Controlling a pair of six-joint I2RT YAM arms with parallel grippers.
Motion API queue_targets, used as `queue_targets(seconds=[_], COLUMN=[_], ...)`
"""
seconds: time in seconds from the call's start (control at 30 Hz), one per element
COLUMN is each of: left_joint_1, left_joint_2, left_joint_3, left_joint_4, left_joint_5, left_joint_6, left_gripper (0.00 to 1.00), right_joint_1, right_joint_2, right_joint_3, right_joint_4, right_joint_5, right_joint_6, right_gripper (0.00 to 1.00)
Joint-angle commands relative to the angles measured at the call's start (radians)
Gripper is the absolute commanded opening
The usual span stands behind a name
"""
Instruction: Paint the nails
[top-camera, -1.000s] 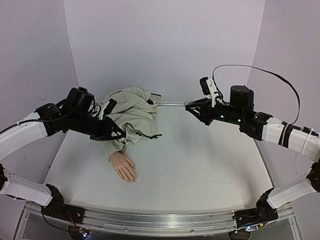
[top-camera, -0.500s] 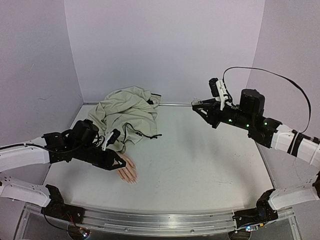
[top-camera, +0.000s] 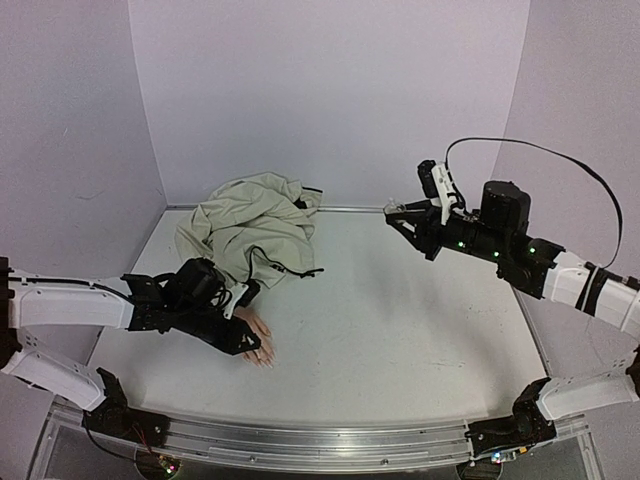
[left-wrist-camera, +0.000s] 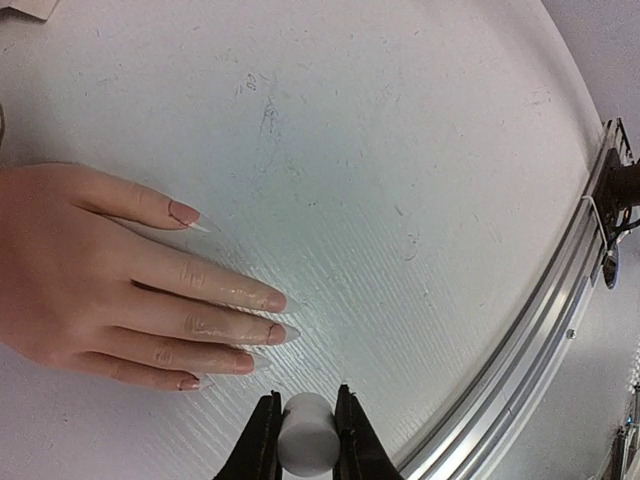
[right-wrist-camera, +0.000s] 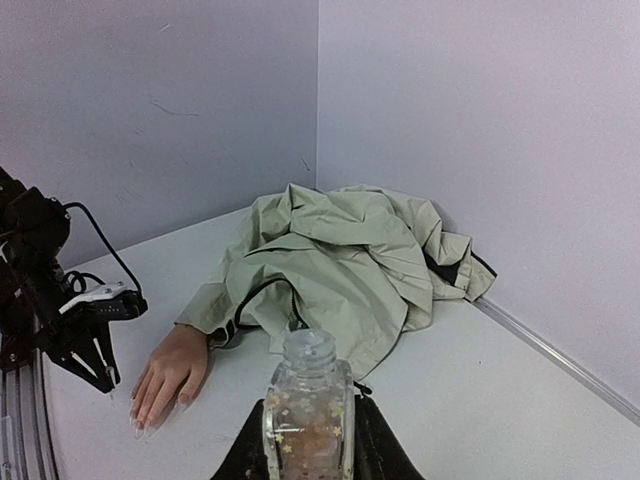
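A flesh-pink mannequin hand (top-camera: 252, 338) lies palm down at the front left, its wrist in a beige jacket sleeve. Its pale nails (left-wrist-camera: 272, 300) tip the fingers and point toward the front rail. My left gripper (top-camera: 248, 343) hovers low over the fingers. It is shut on a white cylindrical cap (left-wrist-camera: 308, 442), whose end sits just off the fingertips; any brush is hidden. My right gripper (top-camera: 396, 213) is held in the air at the back right. It is shut on a small clear glass bottle (right-wrist-camera: 308, 405) with star flecks and an open neck.
The crumpled beige jacket (top-camera: 255, 225) fills the back left corner, with black cords trailing off it. An aluminium rail (left-wrist-camera: 545, 330) runs along the table's front edge, close to the left gripper. Lilac walls close in the back and both sides.
My left arm has swung down and forward from above the sleeve to low over the hand's fingers. My right arm shifted slightly right, then held still with the bottle.
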Motion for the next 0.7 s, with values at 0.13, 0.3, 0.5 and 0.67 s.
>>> queue_targets(seconds=[0.13, 0.3, 0.5, 0.67], left_joint_1=[-0.002, -0.002, 0.001, 0.009], left_joint_2=[0.053, 0.066, -0.005, -0.026], left_joint_3=[0.04, 0.042, -0.004, -0.024], left_joint_4=[0.06, 0.061, 0.05, 0.027], left_joint_5=[0.008, 0.007, -0.051, -0.081], left_joint_6=[0.074, 0.081, 0.066, 0.065], left_gripper=[0.0, 0.0, 0.0, 0.0], right_joint_1=[0.002, 0.002, 0.002, 0.002], right_joint_2=[-0.029, -0.019, -0.019, -0.015], right_joint_3=[0.01, 0.014, 0.014, 0.014], right_joint_4=[0.069, 0.067, 0.062, 0.063], right_joint_5=[0.0, -0.005, -0.014, -0.021], right_joint_6=[-0.022, -0.021, -0.02, -0.021], right_gripper=[0.0, 0.0, 0.0, 0.0])
